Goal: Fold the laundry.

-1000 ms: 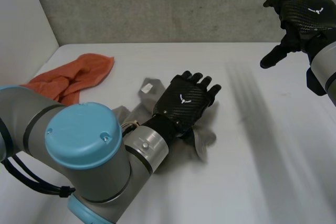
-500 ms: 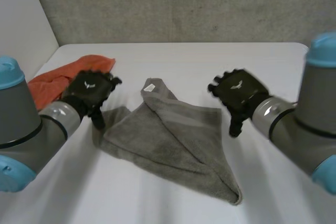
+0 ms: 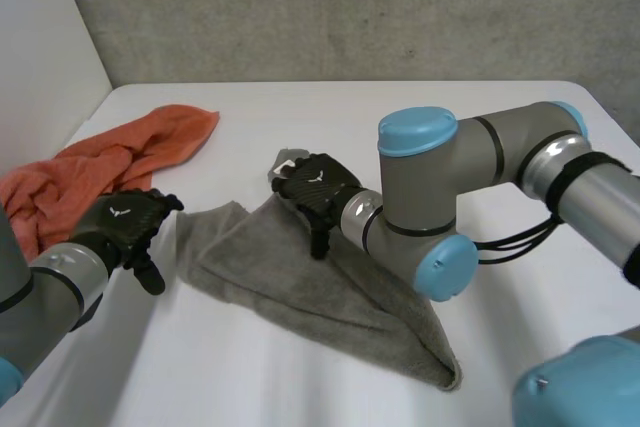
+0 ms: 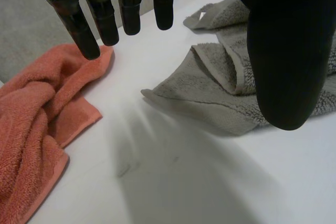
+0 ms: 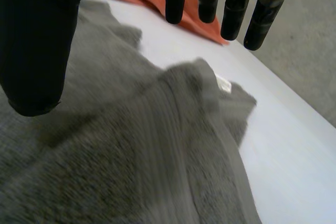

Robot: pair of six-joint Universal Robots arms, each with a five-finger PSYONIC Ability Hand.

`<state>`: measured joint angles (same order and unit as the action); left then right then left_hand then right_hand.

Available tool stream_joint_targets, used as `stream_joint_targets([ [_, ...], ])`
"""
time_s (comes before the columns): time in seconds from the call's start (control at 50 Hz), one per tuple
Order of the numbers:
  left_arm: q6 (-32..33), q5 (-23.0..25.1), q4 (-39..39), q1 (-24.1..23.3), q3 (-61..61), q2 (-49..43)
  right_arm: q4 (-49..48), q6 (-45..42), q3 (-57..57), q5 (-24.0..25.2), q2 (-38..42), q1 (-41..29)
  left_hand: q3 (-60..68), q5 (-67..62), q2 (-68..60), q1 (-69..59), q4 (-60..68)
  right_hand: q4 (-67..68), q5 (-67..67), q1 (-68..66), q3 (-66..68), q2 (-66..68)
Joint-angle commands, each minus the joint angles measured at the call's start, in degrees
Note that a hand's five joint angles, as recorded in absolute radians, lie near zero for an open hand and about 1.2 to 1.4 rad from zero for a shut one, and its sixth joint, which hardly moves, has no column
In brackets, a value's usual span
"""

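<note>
We see a towel (image 3: 330, 292) lying in the middle of the desk (image 3: 500, 127), one corner pointing to the back. A cloth (image 3: 100, 167) lies at the desk's left edge. Our left hand (image 3: 125, 227) is between the two, and our right hand (image 3: 315, 185) is over the towel's back corner.

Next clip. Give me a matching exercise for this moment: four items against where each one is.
1. grey towel
2. orange towel
3. left hand
4. right hand

A. open, over the grey towel's far corner
B. bunched at the robot's left side of the table
C. open, over bare table between the two towels
D. lying mid-table, partly folded

Pairs: 1-D, 2-B, 3-C, 4-A.
</note>
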<state>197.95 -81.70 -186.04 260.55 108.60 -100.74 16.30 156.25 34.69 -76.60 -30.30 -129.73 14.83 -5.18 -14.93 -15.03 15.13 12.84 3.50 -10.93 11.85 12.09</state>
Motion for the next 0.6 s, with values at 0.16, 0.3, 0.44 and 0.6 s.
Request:
stream_joint_targets([
  [0.16,0.0,0.3,-1.3,-0.4,0.3,1.1,5.1,-6.5,-10.1,-10.7,6.9,0.2,1.9,-1.6,-1.8,-1.7,1.6,67.0,66.3,-68.9,68.0,67.7],
  [0.3,0.0,0.4,-1.3,-0.7,-0.4,1.3,6.9,-5.3,-6.1,-12.1,-0.9,1.7,1.3,-0.9,-1.2,-1.1,1.0,67.2,66.5,-69.1,68.1,67.9],
  [0.44,0.2,0.5,-1.3,-1.0,-1.8,1.3,12.9,-9.4,12.9,-11.9,-18.5,10.9,-0.2,0.6,0.3,0.4,-0.5,67.2,66.5,-69.1,68.1,67.9],
  [0.6,0.7,2.1,-1.3,-3.5,-2.8,1.1,18.9,-26.1,37.3,-13.5,-33.1,22.2,-1.9,2.3,2.0,2.1,-2.2,67.2,66.5,-69.1,68.1,67.9],
])
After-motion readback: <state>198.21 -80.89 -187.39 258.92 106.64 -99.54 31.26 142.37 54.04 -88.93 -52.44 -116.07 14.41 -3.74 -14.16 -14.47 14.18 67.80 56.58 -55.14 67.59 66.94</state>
